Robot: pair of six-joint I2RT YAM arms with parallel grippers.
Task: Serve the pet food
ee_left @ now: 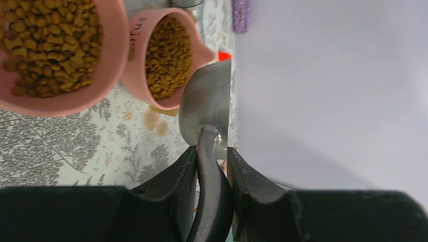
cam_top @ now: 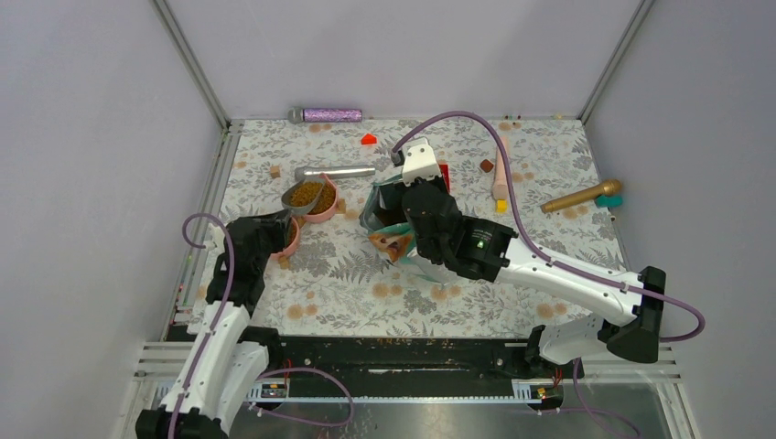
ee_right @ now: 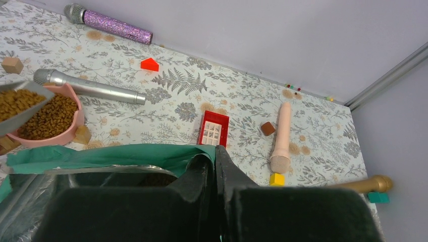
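left gripper (ee_left: 211, 151): I see it clamped narrowly on the scoop (ee_left: 206, 108) handle
right gripper (ee_right: 214, 151): pinched closed on the bag (ee_right: 101, 156) rim
pet food (ee_left: 169, 55): upper left, in pink bowls (ee_left: 116, 60)
hidden: bag's inside

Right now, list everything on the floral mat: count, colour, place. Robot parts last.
small brown kibble pellets: heaps, brown, both bowls and scoop
round pink bowls: two, pink, mat's left
shiny metal scoop: one, silver, over bowls
teal foil-lined bag: one, teal, centre
microphones: four; purple glitter microphone back edge, silver microphone behind bowls, peach microphone right of centre, gold microphone far right
red rectangular tray: one, red, behind bag
small blocks: four; red block back, brown cube and yellow block beside peach microphone, teal block beside gold microphone
tan wooden cubes: four, tan, around bowls
left gripper: shut on scoop handle
right gripper: shut on bag rim
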